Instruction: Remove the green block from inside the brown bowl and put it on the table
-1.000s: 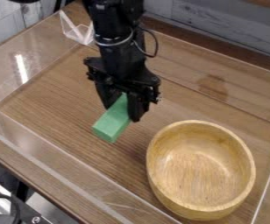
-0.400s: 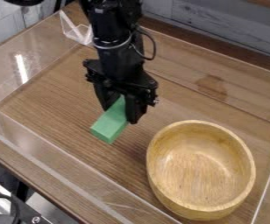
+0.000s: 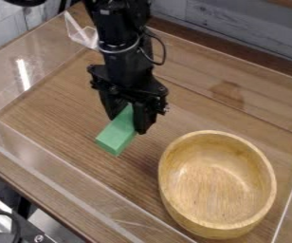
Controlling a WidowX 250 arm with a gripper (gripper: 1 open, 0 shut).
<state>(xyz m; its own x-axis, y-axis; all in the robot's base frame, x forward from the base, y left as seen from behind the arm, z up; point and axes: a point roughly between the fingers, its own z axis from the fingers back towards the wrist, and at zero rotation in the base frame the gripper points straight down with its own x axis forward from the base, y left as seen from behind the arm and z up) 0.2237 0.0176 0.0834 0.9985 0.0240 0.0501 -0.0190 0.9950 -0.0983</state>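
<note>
The arm [image 3: 120, 33] enters from the top of the view, left of centre, and descends nearly vertically. Its black body is built of stacked segments, with a lighter band around the upper part and a cable looping along its right side. The wrist is oriented so that the gripper [image 3: 134, 121] points straight down at the table [image 3: 225, 95].

The gripper is clamped on the green block [image 3: 118, 134]. The two black fingers [image 3: 146, 116] bracket the upper end of the block, and the jaws stand as close together as the block between them allows. The block is tilted: its upper end sits between the fingers, and its lower end extends down and to the left, ending at or just above the tabletop. Whether the lower end touches the wood cannot be told from this view.

The block is outside the brown bowl [image 3: 217, 182]. The bowl stands upright on the table at lower right, apart from the block and the gripper, with a strip of bare wood-grain surface between them. The interior of the bowl shows only its own light wooden surface.

The table is a brown wood-grain surface with streaks running across it. Low clear walls [image 3: 47, 161] border it; the near wall runs diagonally across the lower left of the view, and a second clear panel stands along the left side behind the arm.
</note>
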